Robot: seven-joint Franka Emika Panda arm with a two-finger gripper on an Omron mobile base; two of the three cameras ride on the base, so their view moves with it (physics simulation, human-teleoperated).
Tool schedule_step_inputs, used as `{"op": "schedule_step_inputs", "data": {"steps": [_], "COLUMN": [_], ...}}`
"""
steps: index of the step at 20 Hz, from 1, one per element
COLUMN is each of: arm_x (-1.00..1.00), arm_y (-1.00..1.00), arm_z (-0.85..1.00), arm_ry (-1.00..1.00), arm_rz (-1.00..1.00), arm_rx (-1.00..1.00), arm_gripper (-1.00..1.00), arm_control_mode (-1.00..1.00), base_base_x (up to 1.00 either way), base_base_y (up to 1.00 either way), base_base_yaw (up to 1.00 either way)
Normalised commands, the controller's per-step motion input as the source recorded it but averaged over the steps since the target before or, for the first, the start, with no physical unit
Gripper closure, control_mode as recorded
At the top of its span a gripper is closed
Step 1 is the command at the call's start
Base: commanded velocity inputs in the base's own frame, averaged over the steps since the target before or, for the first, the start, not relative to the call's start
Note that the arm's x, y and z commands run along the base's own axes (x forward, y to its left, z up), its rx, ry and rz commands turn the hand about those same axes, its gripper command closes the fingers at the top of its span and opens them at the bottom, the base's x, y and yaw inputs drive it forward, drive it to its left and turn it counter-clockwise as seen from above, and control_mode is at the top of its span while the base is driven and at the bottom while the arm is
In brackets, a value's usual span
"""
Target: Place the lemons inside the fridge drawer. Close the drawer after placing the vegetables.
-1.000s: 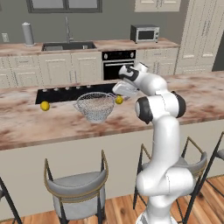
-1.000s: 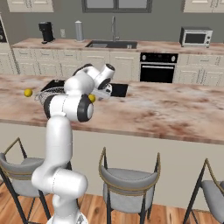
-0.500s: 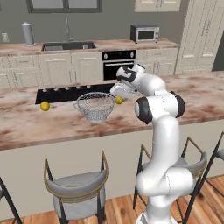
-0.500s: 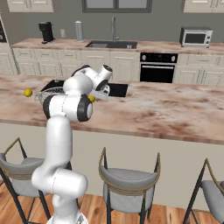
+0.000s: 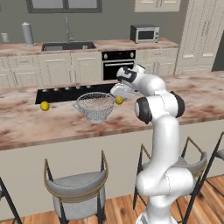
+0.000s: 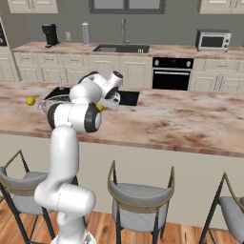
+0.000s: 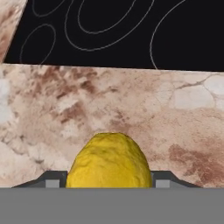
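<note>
**Yellow lemon now pinched on the marble desk**

Yellow and knobbly, one small roundish lemon (image 7: 109, 159) sits at the bottom centre of the hand view with a dark fingertip (image 7: 51, 180) tight against each side. A second ago the fingers stood wide apart; now they have closed in on the fruit, so the gripper (image 5: 119, 97) pinches this lemon, which in the left base view shows just right of the silver wire-mesh bowl (image 5: 95, 106), at the middle of the frame. The lemon still looks to be resting on the stone, so I judge the grasp made and the lift not yet begun.

The second bright yellow lemon (image 5: 44, 106) lies well apart, at the left of that view, beyond the bowl and near the flat black cooktop (image 5: 65, 93) set into the surface. That leaves both fruits to carry; the fridge and its drawer are somewhere outside these views, so the base will probably have to drive.

The desk (image 6: 181, 119) is a long island of pinkish-brown veined marble. Grey-seated metal stools (image 6: 140, 202) stand along its near side. Behind it run cream cabinets, a steel sink (image 6: 120, 48), a black built-in oven (image 6: 172, 75) and a small microwave (image 6: 212, 40) at the upper right.
</note>
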Motion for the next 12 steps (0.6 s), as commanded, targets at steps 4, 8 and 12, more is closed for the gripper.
{"op": "schedule_step_inputs", "data": {"steps": [4,8,12], "arm_x": [-0.06,-0.31,-0.46], "arm_y": [-0.17,-0.63,-0.73], "arm_z": [-0.04,0.24,0.43], "arm_ry": [0.0,0.0,-0.03], "arm_rz": [0.01,-0.09,-0.11], "arm_rx": [-0.01,0.0,0.0], "arm_gripper": [1.0,1.0,1.0], "arm_control_mode": [-1.0,-1.0,-1.0], "base_base_x": [0.0,0.0,0.0], "base_base_y": [0.0,0.0,0.0], "base_base_yaw": [0.0,0.0,0.0]}}
